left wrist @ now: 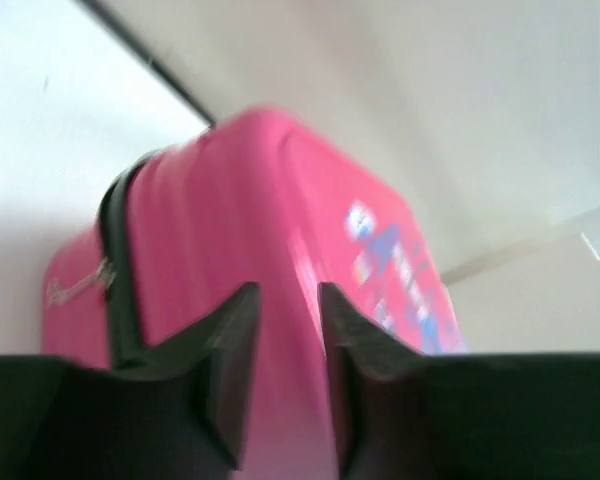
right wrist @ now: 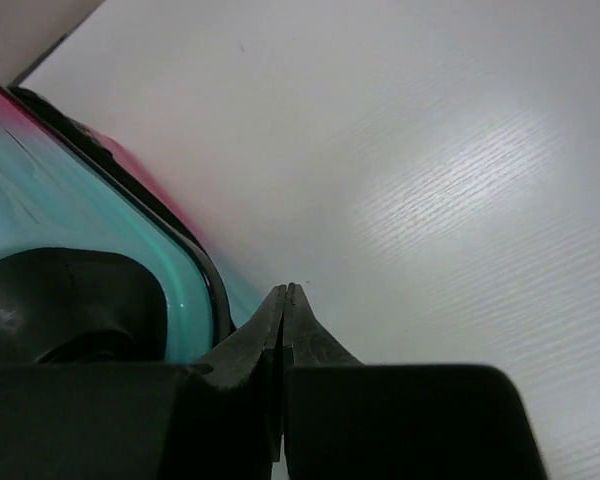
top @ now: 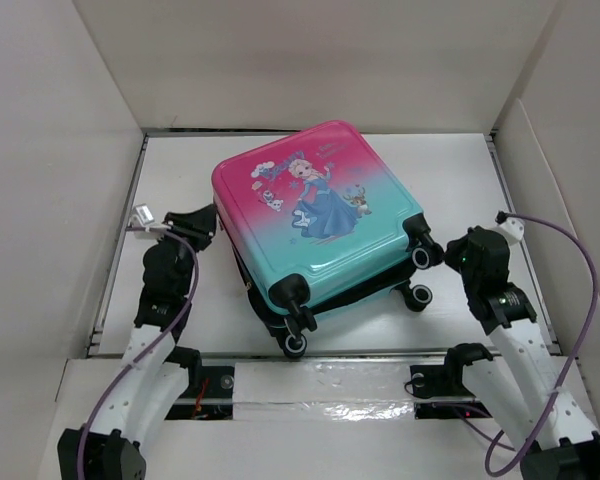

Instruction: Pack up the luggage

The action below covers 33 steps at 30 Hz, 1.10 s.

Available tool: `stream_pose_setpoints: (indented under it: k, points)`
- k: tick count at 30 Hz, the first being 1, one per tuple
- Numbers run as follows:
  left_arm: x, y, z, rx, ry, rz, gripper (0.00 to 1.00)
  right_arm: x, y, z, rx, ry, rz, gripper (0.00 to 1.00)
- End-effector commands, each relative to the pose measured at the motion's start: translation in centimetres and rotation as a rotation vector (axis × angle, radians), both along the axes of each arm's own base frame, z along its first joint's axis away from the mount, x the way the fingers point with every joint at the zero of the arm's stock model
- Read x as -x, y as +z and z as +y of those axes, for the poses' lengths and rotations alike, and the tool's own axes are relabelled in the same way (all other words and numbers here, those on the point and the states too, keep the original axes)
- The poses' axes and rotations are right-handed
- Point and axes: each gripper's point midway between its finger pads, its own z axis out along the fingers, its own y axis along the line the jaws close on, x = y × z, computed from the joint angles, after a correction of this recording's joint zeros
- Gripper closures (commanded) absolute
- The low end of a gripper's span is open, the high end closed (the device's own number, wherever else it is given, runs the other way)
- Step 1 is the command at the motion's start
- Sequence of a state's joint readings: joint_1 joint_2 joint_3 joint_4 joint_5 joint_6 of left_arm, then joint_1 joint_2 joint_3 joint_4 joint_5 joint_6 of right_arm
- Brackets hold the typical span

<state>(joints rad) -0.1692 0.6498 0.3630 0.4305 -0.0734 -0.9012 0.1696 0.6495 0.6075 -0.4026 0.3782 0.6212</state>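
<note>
Left pincer [left wrist: 288,300]: black, angular, tips narrowly apart, facing ribbed pink shell. Right pincer [right wrist: 285,292]: tips pressed together, empty, beside black wheel housing [right wrist: 70,310]. Luggage [top: 315,215]: glossy hard-shell, pink-to-teal, round-cornered, flat mid-tabletop [top: 450,170], white, faintly grained.

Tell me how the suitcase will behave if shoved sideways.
The suitcase looks like a rigid, glossy shell, so it should not flex and a grip may slip. It lies flat with its wheels at the near end, so it would probably slide, not roll. Its halves look zipped shut; the top should not shift.
</note>
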Motion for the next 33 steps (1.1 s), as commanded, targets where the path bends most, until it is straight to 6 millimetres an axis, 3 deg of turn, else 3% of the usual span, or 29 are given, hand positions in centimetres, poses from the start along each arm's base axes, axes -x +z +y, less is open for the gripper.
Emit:
stream_pose_setpoints:
  k: [1,2,3,4,5,6,7,8,9,10,11,12,13,15,16,17,18,19,20,21,22,24,26,27,29,30,31,32,33]
  points:
    - [-2.7,7.4,0.1,0.053,0.040,-0.143,0.68,-0.5,-1.2,1.3,-0.066,0.040,0.032,1.00]
    - [-3.2,10.2,-0.6,0.057,0.004,-0.194,0.63,-0.5,-1.6,1.8,-0.089,0.061,0.034,1.00]
    - [-4.0,10.9,-1.0,0.047,-0.010,-0.207,0.52,-0.3,-2.7,2.1,-0.108,0.067,0.051,1.00]
    - [-6.0,9.9,-1.6,0.034,-0.023,-0.164,0.49,-0.2,-3.1,2.2,-0.118,0.072,0.055,1.00]
    - [-6.9,12.9,-2.2,0.016,-0.050,-0.200,0.46,0.1,-3.2,2.6,-0.132,0.089,0.057,1.00]
    - [-8.3,13.1,-2.6,-0.010,-0.059,-0.181,0.44,0.3,-3.5,2.7,-0.131,0.101,0.065,1.00]
    - [-11.2,11.1,-2.8,-0.042,-0.060,-0.105,0.42,0.7,-4.0,2.9,-0.135,0.113,0.079,1.00]
    - [-12.2,10.2,-3.9,-0.095,-0.124,-0.059,0.41,0.9,-4.0,3.4,-0.142,0.135,0.070,1.00]
    - [-14.0,13.4,-3.3,-0.108,-0.110,-0.092,0.40,1.1,-4.2,3.4,-0.142,0.136,0.072,1.00]
    - [-16.5,10.8,-3.3,-0.123,-0.126,-0.011,0.40,1.6,-4.8,3.5,-0.140,0.140,0.092,1.00]
    - [-17.5,10.2,-3.1,-0.128,-0.147,0.015,0.40,1.9,-5.0,3.7,-0.138,0.152,0.094,1.00]
    - [-18.5,11.3,-3.1,-0.101,-0.186,-0.001,0.40,2.0,-4.7,4.1,-0.153,0.174,0.079,1.00]
    - [-20.2,9.0,-3.0,-0.089,-0.196,0.047,0.40,2.0,-4.6,5.0,-0.166,0.212,0.065,1.00]
    - [-22.6,6.5,-2.2,-0.102,-0.205,0.127,0.40,2.5,-6.1,6.8,-0.207,0.284,0.106,0.99]
    - [-23.6,6.6,-2.5,-0.125,-0.226,0.115,0.40,2.5,-6.2,7.2,-0.208,0.299,0.111,0.99]
    - [-24.1,5.1,-2.2,-0.147,-0.241,0.179,0.40,2.8,-7.1,7.7,-0.208,0.318,0.137,1.00]
    - [-25.1,7.0,-2.5,-0.178,-0.269,0.152,0.40,3.0,-7.7,8.3,-0.205,0.342,0.155,1.00]
    - [-26.4,4.0,-2.6,-0.222,-0.294,0.215,0.40,2.8,-8.1,8.6,-0.199,0.347,0.162,0.99]
    - [-26.6,2.8,-2.8,-0.233,-0.319,0.262,0.40,2.7,-8.3,8.9,-0.199,0.358,0.160,1.00]
    - [-27.0,3.7,-3.5,-0.238,-0.363,0.240,0.40,2.6,-8.5,9.2,-0.205,0.374,0.160,1.00]
    - [-27.5,1.8,-3.8,-0.239,-0.391,0.271,0.40,2.0,-7.9,10.1,-0.216,0.407,0.127,1.00]
    - [-27.4,0.5,-4.4,-0.218,-0.425,0.290,0.40,1.3,-7.6,11.0,-0.201,0.453,0.129,1.00]
    - [-27.5,0.2,-4.4,-0.179,-0.409,0.276,0.40,0.3,-7.2,11.7,-0.181,0.481,0.120,1.00]
    - [-26.9,-2.0,-4.0,-0.163,-0.382,0.316,0.41,-0.2,-6.6,11.7,-0.153,0.496,0.107,1.00]
    - [-26.5,-1.5,-3.8,-0.144,-0.351,0.271,0.41,-2.0,-4.2,12.2,-0.125,0.518,0.021,0.98]
    - [-25.6,-3.9,-3.6,-0.125,-0.338,0.319,0.41,-2.7,-4.3,12.2,-0.092,0.522,0.023,0.98]
    - [-25.1,-4.2,-3.4,-0.120,-0.328,0.320,0.41,-4.1,-2.4,12.4,-0.081,0.515,-0.036,0.98]
    - [-25.0,-4.3,-3.4,-0.116,-0.325,0.301,0.41,-4.8,-2.0,12.2,-0.064,0.497,-0.042,0.98]
    - [-24.0,-6.2,-3.5,-0.095,-0.329,0.343,0.42,-5.6,-2.8,12.4,-0.043,0.502,-0.008,0.98]
